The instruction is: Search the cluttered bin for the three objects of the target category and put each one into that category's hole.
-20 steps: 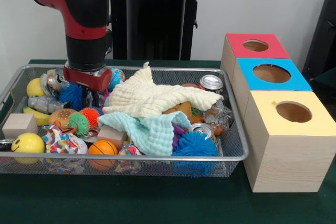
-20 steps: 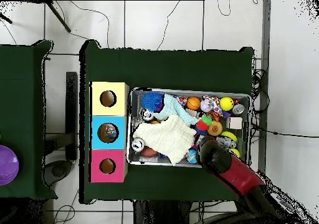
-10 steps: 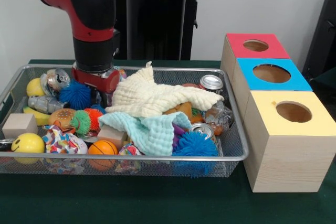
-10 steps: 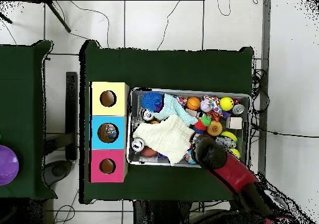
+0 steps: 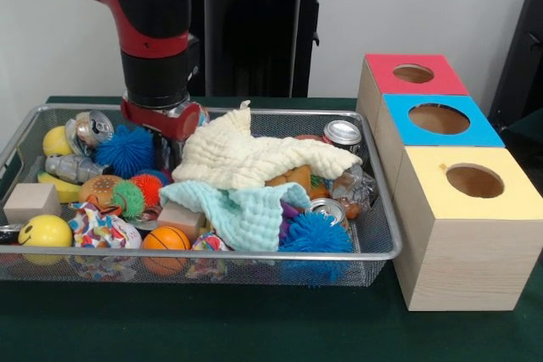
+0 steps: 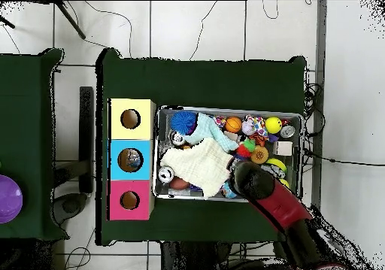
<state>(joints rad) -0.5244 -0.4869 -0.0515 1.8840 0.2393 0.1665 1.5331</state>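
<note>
A wire mesh bin [image 5: 377, 247] holds a heap of toys, cloths and cans. My gripper [image 5: 172, 148] hangs at the bin's back, between a blue spiky ball [image 5: 125, 150] and a cream cloth [image 5: 254, 157]; its tips are hidden behind them. A teal cloth [image 5: 246, 211] lies in front of the cream one. Drink cans [image 5: 342, 133] [image 5: 327, 209] sit at the right, and a crushed can [image 5: 92, 127] at the back left. In the overhead view the arm [image 6: 278, 207] covers the gripper beside the cream cloth [image 6: 197, 168].
Three wooden boxes with round holes stand right of the bin: red [image 5: 411, 74], blue [image 5: 439, 119], yellow [image 5: 475, 182]. Yellow smiley ball [image 5: 44, 231], basketball [image 5: 166, 239], wooden block [image 5: 31, 201] and a second blue spiky ball [image 5: 316, 233] lie along the bin's front.
In the front view the arm has slid right and lifted slightly, from over the blue spiky ball to the cream cloth's edge. The cream cloth has shifted slightly right; the other objects look unmoved.
</note>
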